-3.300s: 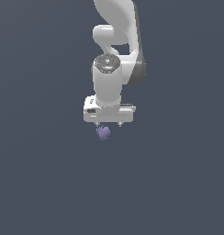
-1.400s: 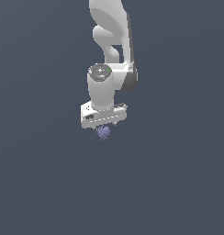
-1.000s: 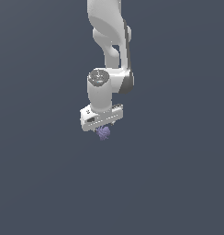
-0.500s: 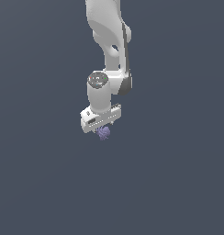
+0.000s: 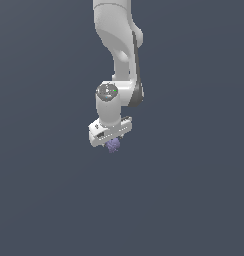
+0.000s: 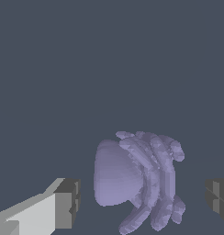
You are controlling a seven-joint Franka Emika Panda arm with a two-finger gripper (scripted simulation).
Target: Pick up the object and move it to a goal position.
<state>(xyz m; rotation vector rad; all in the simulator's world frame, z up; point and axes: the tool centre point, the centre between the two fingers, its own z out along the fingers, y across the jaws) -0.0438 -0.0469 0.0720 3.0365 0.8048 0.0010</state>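
Here, exterior view: the white arm [image 5: 116, 45] comes down from the upper middle of the frame, and the gripper [image 5: 112, 143] sits just below centre, pointing down. The purple object [image 5: 113, 145] shows directly under the gripper's body, touching or nearly touching it, against plain dark grey. No goal marker appears anywhere in this frame. Whether the object is pinched cannot be told from here, since the fingers are hidden by the gripper's body and the object itself.

Wrist view: the object [image 6: 137, 181] fills the lower middle of the frame, a smooth rounded lobe on one side and curled, ribbed spikes on the other. One finger pad [image 6: 67, 203] sits at lower left, the other at the lower right edge. Both stand clear of the object, with grey gaps showing, so the jaws are spread and clamp nothing.

Judgement: the jaws straddle the object, centred for a pinch across its width; closing is the likely next step.
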